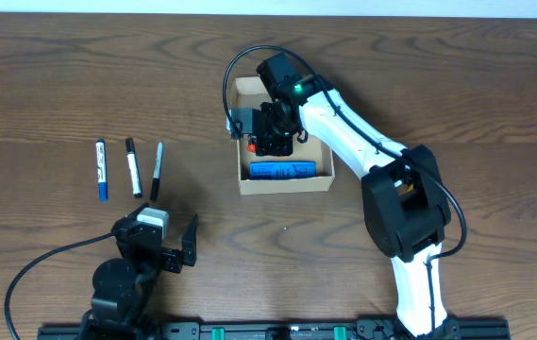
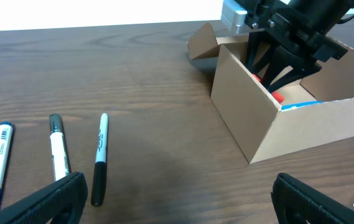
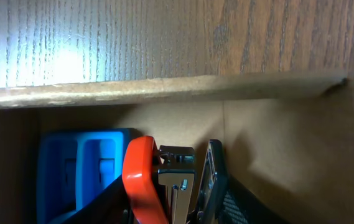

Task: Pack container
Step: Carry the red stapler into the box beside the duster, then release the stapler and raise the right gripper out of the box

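The right gripper (image 1: 273,142) is down inside the cardboard box (image 1: 285,186) at mid-table, fingers opening around an orange stapler (image 3: 142,180) beside a blue item (image 1: 282,171), while the left gripper (image 2: 180,183) hangs wide open near three markers (image 1: 131,168).

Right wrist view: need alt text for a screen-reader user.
Close view into the cardboard container: an orange-and-metal stapler-like object sits between the dark fingers of the right end effector, with a blue plastic item just left of it. The wood-grain table shows beyond the container's far wall.
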